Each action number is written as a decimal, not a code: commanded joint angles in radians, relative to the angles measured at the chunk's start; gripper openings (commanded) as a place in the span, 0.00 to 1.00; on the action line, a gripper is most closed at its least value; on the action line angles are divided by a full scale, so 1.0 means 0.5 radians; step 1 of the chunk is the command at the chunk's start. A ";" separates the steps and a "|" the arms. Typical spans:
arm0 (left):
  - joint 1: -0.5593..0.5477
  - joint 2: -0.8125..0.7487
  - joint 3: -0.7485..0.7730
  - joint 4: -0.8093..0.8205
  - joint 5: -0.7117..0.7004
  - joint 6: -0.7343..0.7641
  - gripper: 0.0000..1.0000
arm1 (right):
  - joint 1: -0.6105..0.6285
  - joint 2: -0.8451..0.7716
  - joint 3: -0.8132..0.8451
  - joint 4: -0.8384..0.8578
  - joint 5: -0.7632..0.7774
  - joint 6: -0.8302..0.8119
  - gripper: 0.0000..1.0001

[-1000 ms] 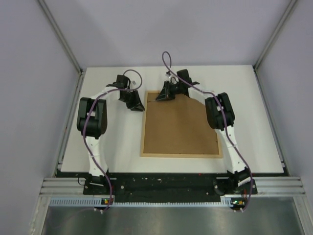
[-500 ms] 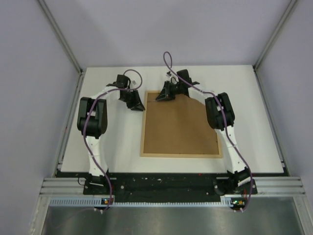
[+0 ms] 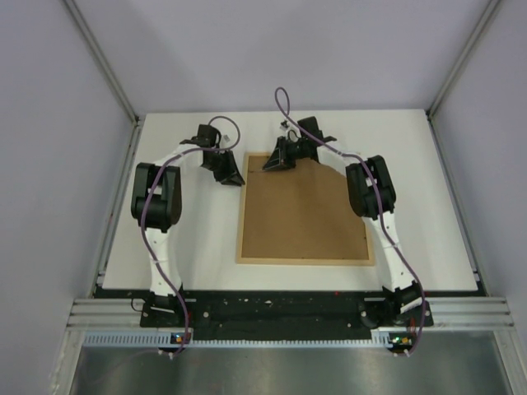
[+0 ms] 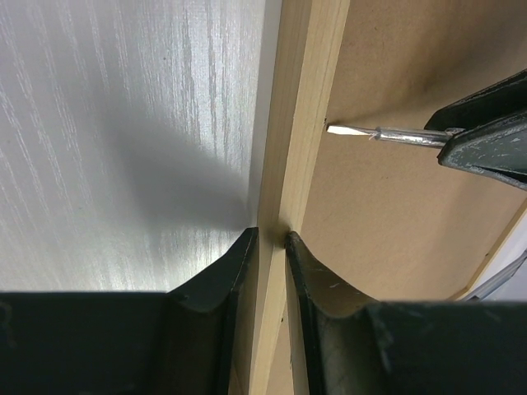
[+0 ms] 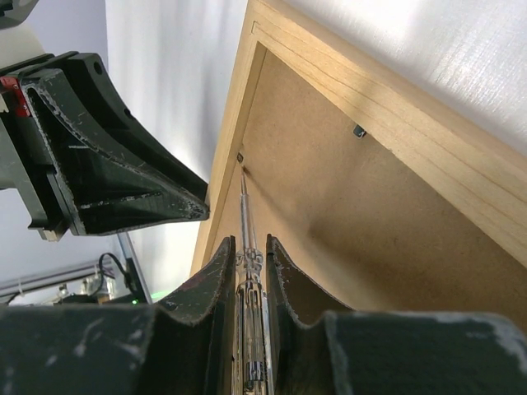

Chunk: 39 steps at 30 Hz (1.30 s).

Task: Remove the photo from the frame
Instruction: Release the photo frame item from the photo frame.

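The frame (image 3: 240, 222) lies face down on the white table, its plain brown backing board (image 3: 305, 214) facing up. The photo is hidden under the board. My left gripper (image 3: 233, 179) is part open at the frame's left wooden border (image 4: 296, 99) near the far left corner, one finger on each side. My right gripper (image 3: 274, 162) is shut on a clear-handled screwdriver (image 5: 245, 214). Its flat tip (image 4: 370, 134) touches a small metal tab (image 5: 240, 156) at the inner left edge of the frame (image 5: 395, 115), just ahead of my left gripper (image 5: 107, 164).
Another metal tab (image 5: 359, 131) sits on the frame's far inner edge. The white table (image 3: 189, 239) is bounded by grey walls with metal posts at left, right and back. Both arm bases stand at the near edge.
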<state>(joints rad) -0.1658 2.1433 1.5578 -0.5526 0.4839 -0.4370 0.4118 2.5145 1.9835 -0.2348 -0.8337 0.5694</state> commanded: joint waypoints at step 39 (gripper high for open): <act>-0.073 0.119 0.081 0.013 0.017 0.006 0.20 | 0.161 0.325 0.187 -0.070 0.302 0.033 0.00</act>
<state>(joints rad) -0.1707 2.1540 1.5784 -0.5552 0.4782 -0.4404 0.4217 2.5690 2.0727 -0.2653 -0.8379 0.6167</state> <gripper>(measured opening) 0.221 0.146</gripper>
